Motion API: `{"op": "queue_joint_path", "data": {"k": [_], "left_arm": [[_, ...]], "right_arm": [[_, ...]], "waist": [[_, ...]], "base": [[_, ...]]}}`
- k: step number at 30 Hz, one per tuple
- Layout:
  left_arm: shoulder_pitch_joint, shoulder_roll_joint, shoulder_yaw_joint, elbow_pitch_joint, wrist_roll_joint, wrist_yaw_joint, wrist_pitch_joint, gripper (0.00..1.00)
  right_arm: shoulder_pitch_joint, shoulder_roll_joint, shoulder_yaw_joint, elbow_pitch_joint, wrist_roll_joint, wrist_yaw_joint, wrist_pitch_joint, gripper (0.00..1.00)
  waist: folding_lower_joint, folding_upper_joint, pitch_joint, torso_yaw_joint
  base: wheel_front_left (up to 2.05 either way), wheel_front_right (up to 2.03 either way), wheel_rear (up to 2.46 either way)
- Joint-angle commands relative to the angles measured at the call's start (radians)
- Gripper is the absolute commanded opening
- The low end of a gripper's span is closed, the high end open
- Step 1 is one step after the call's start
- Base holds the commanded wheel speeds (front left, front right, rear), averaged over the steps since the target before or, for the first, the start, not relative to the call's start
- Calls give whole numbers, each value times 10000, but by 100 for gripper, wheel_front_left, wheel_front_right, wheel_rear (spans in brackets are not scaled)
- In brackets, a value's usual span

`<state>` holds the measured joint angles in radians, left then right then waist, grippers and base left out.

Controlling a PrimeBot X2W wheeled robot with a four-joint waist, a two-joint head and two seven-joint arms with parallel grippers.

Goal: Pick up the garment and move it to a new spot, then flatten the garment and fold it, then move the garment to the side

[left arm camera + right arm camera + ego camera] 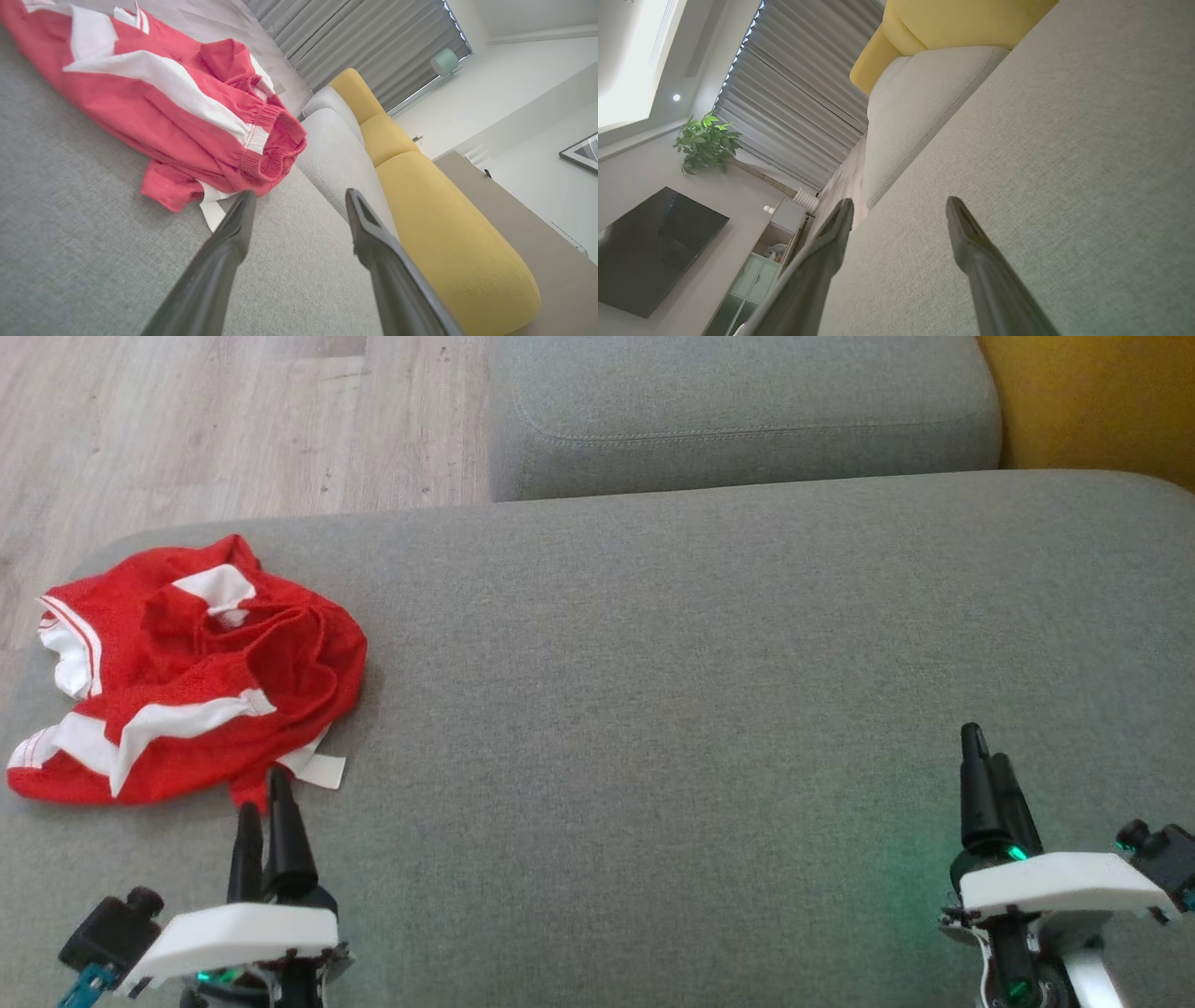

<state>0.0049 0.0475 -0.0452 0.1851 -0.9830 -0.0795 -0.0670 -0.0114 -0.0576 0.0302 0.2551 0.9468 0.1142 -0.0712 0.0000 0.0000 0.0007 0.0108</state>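
One crumpled red mesh garment [191, 677] with white stripes lies at the left end of the grey fabric sofa seat [653, 709], both pincers empty.

Its cloth is bunched and folded over itself, with white bands crossing the red and a gathered elastic waistband [273, 140] facing the left wrist view. A small white tag [322, 770] sticks out from the near hem, and any print on it is too small to read. The left pincer [263, 793] has its fingers spread wide just at that hem, beside the tag. I cannot tell whether it touches. The right pincer [986, 745], equally wide and holding nothing, hangs over bare seat well apart from the garment.
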Motion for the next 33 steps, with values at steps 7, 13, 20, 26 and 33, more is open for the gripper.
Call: {"op": "queue_joint_path", "data": {"k": [7, 13, 20, 26, 33], "left_arm": [[-490, 50, 2, -571, 1155, 38, -299, 100], [-493, 48, -63, -659, 1848, 101, -462, 100], [-538, 45, -150, -810, 2726, 119, -652, 100], [-537, 43, -225, -975, 3526, 154, -815, 100], [-512, 40, -285, -1142, 4407, 202, -1005, 100]], "right_arm": [[-528, -10, 277, -482, -1188, 83, -293, 100], [-554, -2, 403, -510, -1883, 91, -453, 100], [-605, 8, 478, -569, -2766, 101, -638, 100], [-639, 16, 536, -649, -3597, 109, -797, 100], [-640, 26, 645, -795, -4479, 118, -984, 100]], "waist": [[0, 0, -14, 5], [0, 0, -12, 10], [0, 0, -10, 30], [0, 0, -35, 37], [0, 0, -77, 24]], "base": [[0, 0, 0], [0, 0, 0], [0, 0, 0], [0, 0, 0], [0, 0, 0]]}}
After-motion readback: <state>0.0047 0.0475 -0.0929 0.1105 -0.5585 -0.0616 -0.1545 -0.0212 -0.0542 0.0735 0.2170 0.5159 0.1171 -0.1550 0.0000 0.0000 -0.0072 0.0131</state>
